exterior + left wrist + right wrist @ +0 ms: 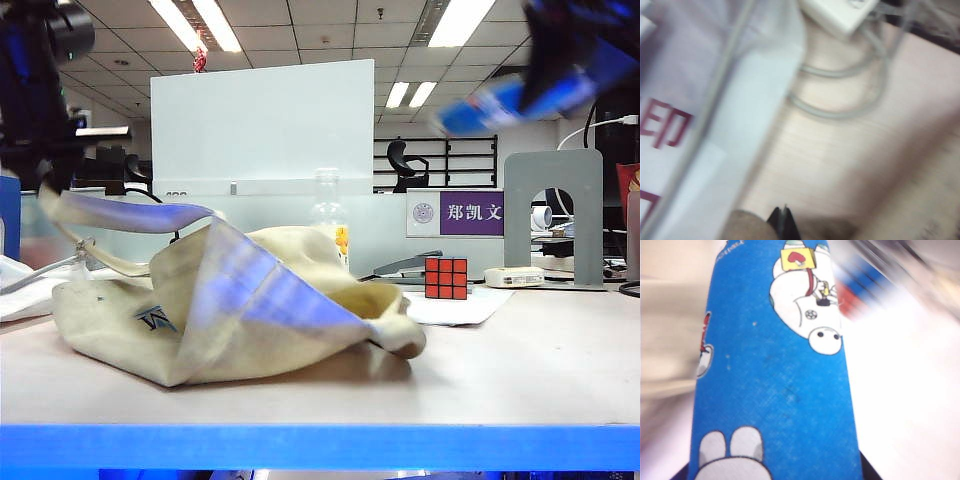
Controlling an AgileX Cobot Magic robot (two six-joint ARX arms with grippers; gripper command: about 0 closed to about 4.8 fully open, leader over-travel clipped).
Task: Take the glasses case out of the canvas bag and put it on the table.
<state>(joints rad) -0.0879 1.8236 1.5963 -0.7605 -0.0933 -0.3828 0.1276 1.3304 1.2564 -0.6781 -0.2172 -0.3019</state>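
Both grippers work aloft: the left gripper (50, 165) pinches the floppy cream canvas bag's (230, 310) strap, steadying it, while the right gripper (570, 75) clamps the blue cartoon-printed glasses case (775, 375).

Left arm (40, 90): black, bulky housing, rounded black joint on top, pale bar across | left gripper (784, 222): thin dark fingers, tips together | right arm (575, 45): dark, motion-blurred, details unreadable

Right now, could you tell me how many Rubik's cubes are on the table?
1. The cube sits on the table right of the canvas bag, on a white sheet of paper. Others could be hidden inside or behind the bag.
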